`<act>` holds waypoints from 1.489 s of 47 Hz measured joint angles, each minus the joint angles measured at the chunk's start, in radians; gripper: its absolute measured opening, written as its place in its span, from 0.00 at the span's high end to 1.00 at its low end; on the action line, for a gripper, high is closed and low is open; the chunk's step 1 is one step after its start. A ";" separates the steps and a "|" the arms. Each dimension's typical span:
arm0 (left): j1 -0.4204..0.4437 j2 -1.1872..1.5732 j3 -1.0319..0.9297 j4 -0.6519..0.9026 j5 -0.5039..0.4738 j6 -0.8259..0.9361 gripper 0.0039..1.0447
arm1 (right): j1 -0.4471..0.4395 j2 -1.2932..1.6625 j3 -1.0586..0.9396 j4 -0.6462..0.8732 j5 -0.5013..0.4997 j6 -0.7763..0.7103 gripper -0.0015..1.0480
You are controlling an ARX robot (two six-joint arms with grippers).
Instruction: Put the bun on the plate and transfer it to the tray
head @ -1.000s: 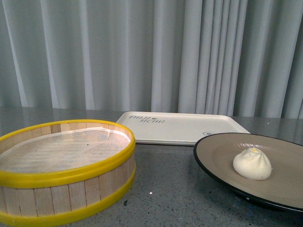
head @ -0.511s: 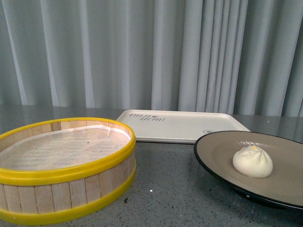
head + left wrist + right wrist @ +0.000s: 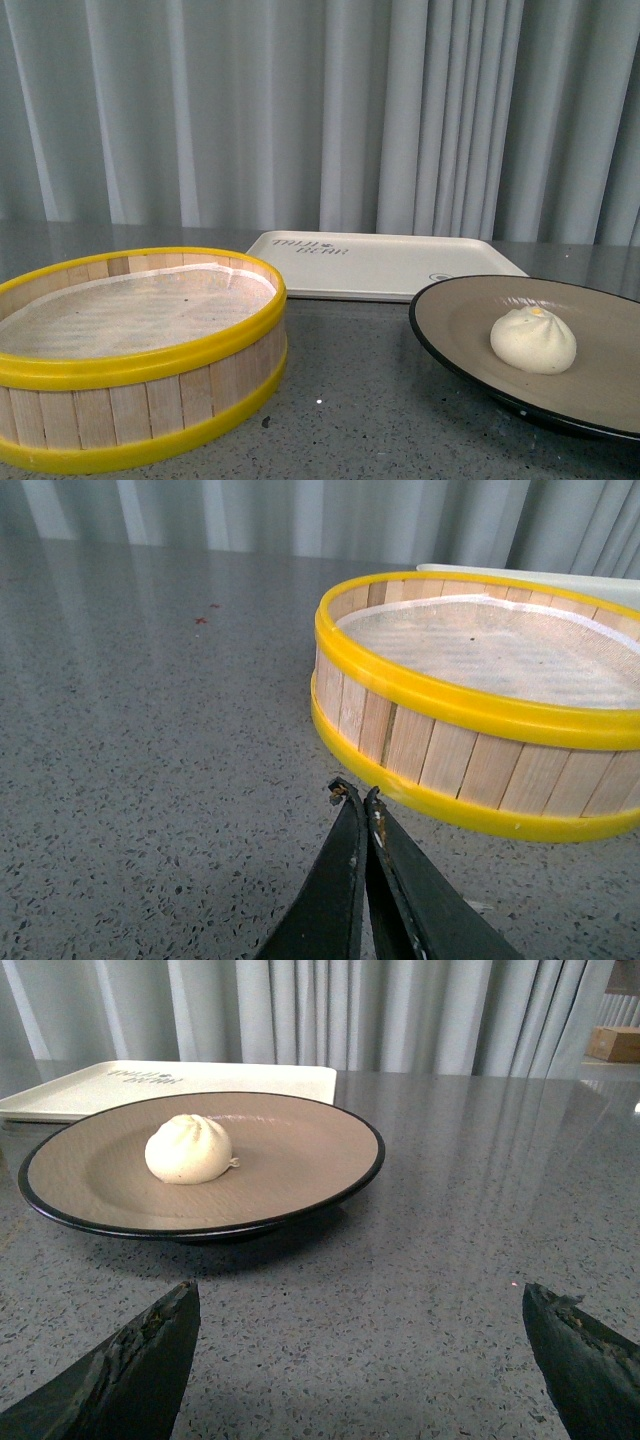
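Observation:
The pale bun rests on the tan, black-rimmed plate, at the right in the front view. Behind the plate lies the cream tray with dark lettering, nothing on it. My right gripper is open, its two dark fingertips wide apart over bare table a short way in front of the plate. My left gripper is shut with nothing in it, its tips close to the base of the steamer basket. Neither gripper shows in the front view.
A yellow-rimmed wooden steamer basket, lined with white paper, stands at the left. Grey speckled tabletop lies between basket and plate. Pale curtains hang behind. A small box sits far off in the right wrist view.
The front view has shifted slightly, so the scene sits a little higher in frame. Bun, plate, tray and basket keep their places.

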 joint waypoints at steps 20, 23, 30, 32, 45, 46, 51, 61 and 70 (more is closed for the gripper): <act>0.000 -0.229 -0.001 -0.212 0.000 0.000 0.96 | 0.000 0.000 0.000 0.000 0.000 0.000 0.08; 0.000 -0.266 -0.001 -0.249 0.000 0.000 0.96 | 0.000 0.000 0.000 0.000 0.000 0.000 0.08; 0.000 -0.340 -0.001 -0.322 0.000 0.000 0.96 | 0.000 0.000 0.000 0.000 0.000 0.000 0.08; 0.000 -0.357 -0.001 -0.339 0.000 0.000 0.96 | 0.000 0.000 0.000 0.000 0.000 0.000 0.08; 0.000 -0.447 -0.001 -0.429 0.000 0.000 0.96 | 0.000 0.000 0.000 0.000 0.000 0.000 0.08; 0.000 -0.452 -0.001 -0.434 0.000 0.000 0.96 | 0.000 0.000 0.000 0.000 0.000 0.000 0.08; 0.000 -0.532 -0.001 -0.536 -0.001 0.000 0.96 | 0.000 0.000 0.000 0.000 0.000 0.000 0.08; 0.000 -0.636 -0.001 -0.625 0.000 0.001 0.96 | 0.000 0.000 0.000 0.000 0.000 0.000 0.08; 0.000 -0.637 -0.001 -0.626 0.000 0.000 0.70 | 0.000 0.000 0.000 0.000 0.000 0.000 0.08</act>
